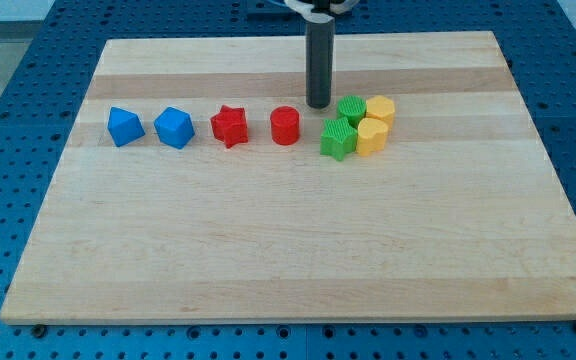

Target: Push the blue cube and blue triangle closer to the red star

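Rig: one arm ending in a straight dark rod; there is no end effector with jaws, so nothing stands apart, together or clamped on anything.
My tip [318, 104]: resting on the desk [288, 250] near the view's top, just to the view's left of the upper green block [351, 109] and above and to the view's right of the red cylinder [285, 126]; whether it touches the green block cannot be told.
Blue triangle [125, 127]: at the view's left end of the row, well apart from my tip.
Blue cube [174, 128]: just to the view's right of the blue triangle, with a small gap between them.
Red star [229, 126]: next in the row, near the blue cube but not touching it.
Other blocks: a green star [338, 139] and two yellow blocks [376, 124] cluster at the view's right.
Task status: judged not yet begun; both blue blocks lie apart from the red star.
Recommended path: route my tip along the view's top, above the row, to avoid the red cylinder and red star, then bring it down at the view's left of the blue triangle.
Recommended push: drive toward the view's right through the triangle's centre line, so it carries the cube along.
Risk: an off-centre push may spin the triangle out of line; overshoot may shove the red star away.
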`<state>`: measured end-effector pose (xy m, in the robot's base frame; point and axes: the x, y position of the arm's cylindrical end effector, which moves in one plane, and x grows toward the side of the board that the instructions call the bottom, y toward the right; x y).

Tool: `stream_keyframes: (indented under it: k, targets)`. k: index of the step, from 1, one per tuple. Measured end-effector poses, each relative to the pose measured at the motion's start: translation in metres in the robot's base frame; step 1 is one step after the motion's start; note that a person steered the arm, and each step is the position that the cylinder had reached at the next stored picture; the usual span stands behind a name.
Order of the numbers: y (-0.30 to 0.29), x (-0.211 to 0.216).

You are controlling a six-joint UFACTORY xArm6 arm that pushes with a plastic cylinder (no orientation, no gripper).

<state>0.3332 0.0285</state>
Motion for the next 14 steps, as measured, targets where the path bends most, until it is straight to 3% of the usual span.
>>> stream_keyframes:
  k: [4, 8, 11, 14]
  targets:
    - [0.023, -0.001]
    - [-0.001, 0.023]
    - [0.071, 0.026]
    - [0.09, 0.0]
